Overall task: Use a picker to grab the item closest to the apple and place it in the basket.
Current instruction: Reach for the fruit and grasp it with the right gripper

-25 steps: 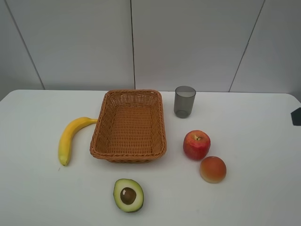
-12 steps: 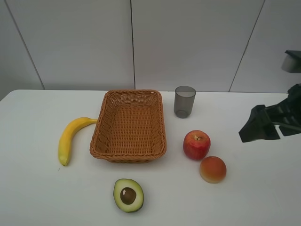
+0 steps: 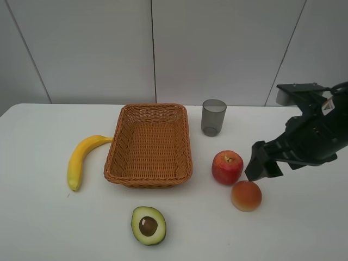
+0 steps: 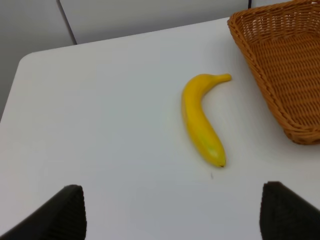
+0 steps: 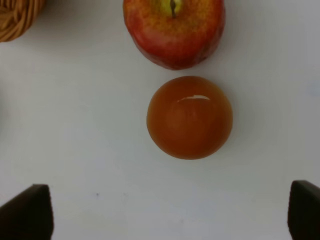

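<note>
Nearest the front edge of the white bench (image 3: 54,228) lies a halved green avocado (image 3: 148,225), cut face up, well apart from the work and not involved. Next back, on the right side, the round orange-red fruit (image 3: 246,195) sits on the bench just beside the red apple (image 3: 227,167), with only a thin gap showing in the right wrist view. It is judged the item nearest the apple, hence the target. The right gripper (image 3: 265,163) hangs above and just to the right of this fruit, not touching it, its jaws spread wide and empty with the fruit centred between them in the wrist view. The step in hand is judged to be the approach. The next move calls for a straight descent and a closing across the fruit's sides without nudging the apple. Room is free in front and to the right, tight only on the apple side. The brown woven wicker basket (image 3: 149,180) stands empty to the left past the apple, so the carry needs to lift over both the apple and the rim. The left gripper (image 4: 170,210) idles with jaws wide near the yellow banana (image 3: 81,159) on the basket's left. Farthest back stands a grey translucent cup (image 3: 213,116), clear of the likely path.
</note>
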Controlling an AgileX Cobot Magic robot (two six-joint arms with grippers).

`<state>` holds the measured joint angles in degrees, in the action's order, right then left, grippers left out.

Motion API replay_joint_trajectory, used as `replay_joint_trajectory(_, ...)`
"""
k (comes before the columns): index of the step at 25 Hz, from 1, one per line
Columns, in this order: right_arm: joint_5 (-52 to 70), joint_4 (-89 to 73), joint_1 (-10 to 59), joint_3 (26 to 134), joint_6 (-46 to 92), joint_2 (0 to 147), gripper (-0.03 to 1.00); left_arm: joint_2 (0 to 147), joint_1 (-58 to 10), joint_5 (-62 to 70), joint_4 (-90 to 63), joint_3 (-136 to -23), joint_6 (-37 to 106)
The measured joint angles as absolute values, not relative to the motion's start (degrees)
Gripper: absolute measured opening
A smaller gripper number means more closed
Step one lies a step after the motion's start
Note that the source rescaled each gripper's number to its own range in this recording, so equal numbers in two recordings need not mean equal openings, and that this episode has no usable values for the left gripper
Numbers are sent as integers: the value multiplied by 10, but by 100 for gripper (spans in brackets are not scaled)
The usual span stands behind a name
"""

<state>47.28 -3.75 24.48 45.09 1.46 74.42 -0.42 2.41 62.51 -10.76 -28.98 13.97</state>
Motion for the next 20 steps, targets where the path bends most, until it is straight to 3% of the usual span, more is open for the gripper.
replay_joint_trajectory(20,385,-30,249,452,13,915,99,-4,24,625,-108,-290,140)
